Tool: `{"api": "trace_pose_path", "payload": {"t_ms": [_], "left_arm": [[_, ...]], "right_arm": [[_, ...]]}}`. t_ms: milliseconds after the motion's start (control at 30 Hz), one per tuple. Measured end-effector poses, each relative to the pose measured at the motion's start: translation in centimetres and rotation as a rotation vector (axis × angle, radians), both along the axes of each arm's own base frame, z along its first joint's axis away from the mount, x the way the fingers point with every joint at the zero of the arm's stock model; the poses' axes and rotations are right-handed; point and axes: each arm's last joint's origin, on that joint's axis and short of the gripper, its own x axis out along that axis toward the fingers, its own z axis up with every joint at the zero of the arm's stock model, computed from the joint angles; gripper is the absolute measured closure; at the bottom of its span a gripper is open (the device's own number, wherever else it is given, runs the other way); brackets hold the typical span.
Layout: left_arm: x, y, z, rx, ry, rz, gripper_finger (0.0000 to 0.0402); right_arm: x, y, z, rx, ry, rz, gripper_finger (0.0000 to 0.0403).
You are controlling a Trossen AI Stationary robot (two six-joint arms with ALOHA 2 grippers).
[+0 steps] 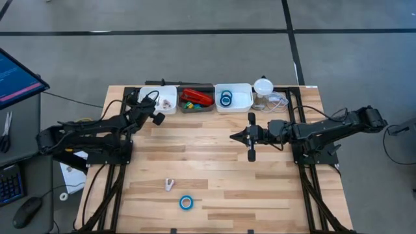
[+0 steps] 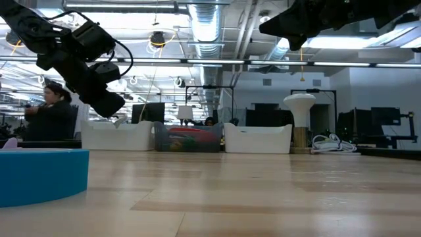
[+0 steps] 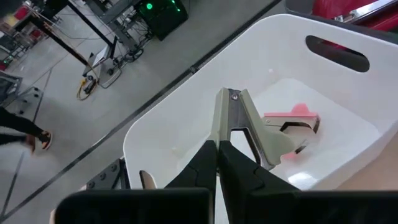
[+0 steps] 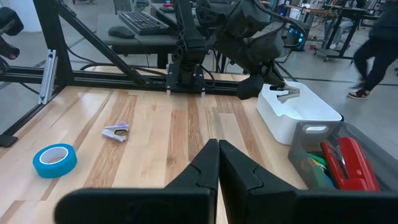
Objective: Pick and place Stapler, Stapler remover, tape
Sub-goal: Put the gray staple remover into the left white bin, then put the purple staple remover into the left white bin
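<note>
My left gripper (image 3: 217, 147) is shut on a pale, metal-jawed staple remover (image 3: 244, 124) over the left white bin (image 1: 162, 103) at the table's far edge. A second, pink staple remover (image 3: 296, 121) lies on that bin's floor. The red stapler (image 1: 197, 97) lies in the grey middle bin, with blue tape rolls (image 1: 226, 99) in the right white bin. Another blue tape roll (image 1: 186, 202) and a small pale staple remover (image 1: 169, 184) lie flat on the table near its near edge. My right gripper (image 1: 236, 136) hangs shut above the table's middle, holding nothing. My left gripper pinches the staple remover by one metal arm (image 3: 222, 121) between its two fingertips, coming slantwise from above and the near side. The remover is lifted clear, sticking out beyond the fingers above the white bin's inside (image 3: 186, 134), its jaws spread.
Three bins stand in a row along the far edge, with a white lamp-like object (image 1: 262, 85) and cables (image 1: 278, 100) to their right. Bare wood lies between the arms (image 1: 195, 146). People move about in the room beyond the table.
</note>
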Motion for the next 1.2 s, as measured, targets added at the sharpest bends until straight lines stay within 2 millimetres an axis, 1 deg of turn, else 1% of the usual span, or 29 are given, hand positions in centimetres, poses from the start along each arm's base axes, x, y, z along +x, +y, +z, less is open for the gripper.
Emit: {"api": "trace_pose_path", "payload": {"t_ms": [733,933,1200], "left_arm": [[0.02,0.01,0.03,0.002,-0.006,0.002,0.0396],[0.04,0.03,0.07,0.005,-0.012,0.003,0.038],[0.09,0.05,0.13,0.008,-0.02,0.0,0.0336]], "right_arm": [[0.0,0.0,-0.1,0.0,0.01,0.0,0.0402],[-0.1,-0.01,-0.51,-0.005,0.054,0.0,0.0402],[-0.09,0.03,-0.46,-0.004,0.048,0.002,0.0402]]}}
